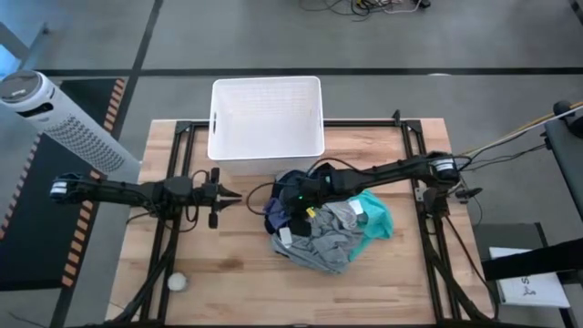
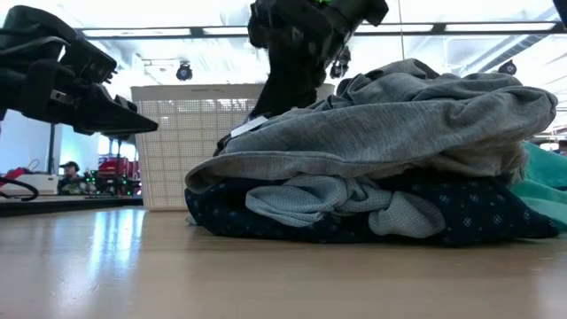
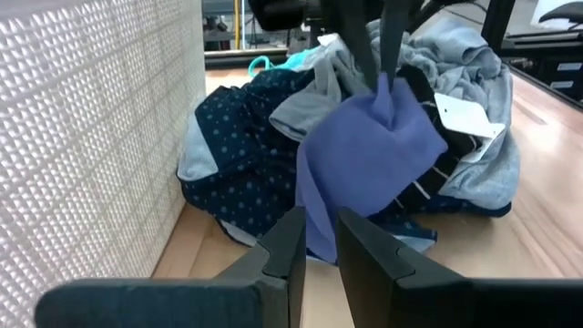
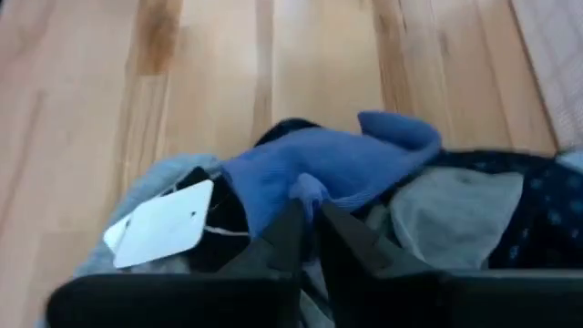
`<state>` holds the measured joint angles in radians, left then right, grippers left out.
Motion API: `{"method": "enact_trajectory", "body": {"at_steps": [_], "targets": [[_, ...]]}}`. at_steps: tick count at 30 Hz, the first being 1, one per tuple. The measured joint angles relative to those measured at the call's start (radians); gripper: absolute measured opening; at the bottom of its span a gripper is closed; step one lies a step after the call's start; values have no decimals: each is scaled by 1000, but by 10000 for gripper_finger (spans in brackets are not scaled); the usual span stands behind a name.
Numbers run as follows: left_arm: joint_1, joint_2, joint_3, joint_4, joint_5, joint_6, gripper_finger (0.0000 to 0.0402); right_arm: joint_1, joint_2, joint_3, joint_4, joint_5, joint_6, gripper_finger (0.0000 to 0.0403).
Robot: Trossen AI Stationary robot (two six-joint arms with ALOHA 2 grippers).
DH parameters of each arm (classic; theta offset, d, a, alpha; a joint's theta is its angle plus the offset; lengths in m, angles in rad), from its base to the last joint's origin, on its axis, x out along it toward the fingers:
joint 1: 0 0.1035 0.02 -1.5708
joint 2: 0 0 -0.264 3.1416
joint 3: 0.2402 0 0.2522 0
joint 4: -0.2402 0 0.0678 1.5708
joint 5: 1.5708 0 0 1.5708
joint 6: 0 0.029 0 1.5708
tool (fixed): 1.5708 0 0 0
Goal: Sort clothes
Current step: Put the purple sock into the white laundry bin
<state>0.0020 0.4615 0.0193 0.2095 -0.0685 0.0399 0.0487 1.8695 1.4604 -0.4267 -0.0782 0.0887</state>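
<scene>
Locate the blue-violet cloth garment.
The blue-violet cloth garment hangs pinched in the right gripper at the clothes pile's left edge, near the white basket.

Two dark, slender jointed arms carry black looping cables, each ending in black wedge-shaped jaws.

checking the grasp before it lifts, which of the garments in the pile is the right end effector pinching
The blue-violet cloth: the right end effector is shut on a fold of it. The grey garment, dotted navy one and teal one lie ungripped.

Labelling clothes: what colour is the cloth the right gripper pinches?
Plain blue cloth, clearest in the left wrist view.
</scene>
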Motion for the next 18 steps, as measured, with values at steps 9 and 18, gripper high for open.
{"method": "enact_trajectory", "body": {"at_steps": [9,18], "targets": [[0,8,0,21,0,-1,50,1,-97,94,-41,116,-128,1],[0,10,0,37,0,-15,50,-33,-172,236,-3,310,-311,0]]}}
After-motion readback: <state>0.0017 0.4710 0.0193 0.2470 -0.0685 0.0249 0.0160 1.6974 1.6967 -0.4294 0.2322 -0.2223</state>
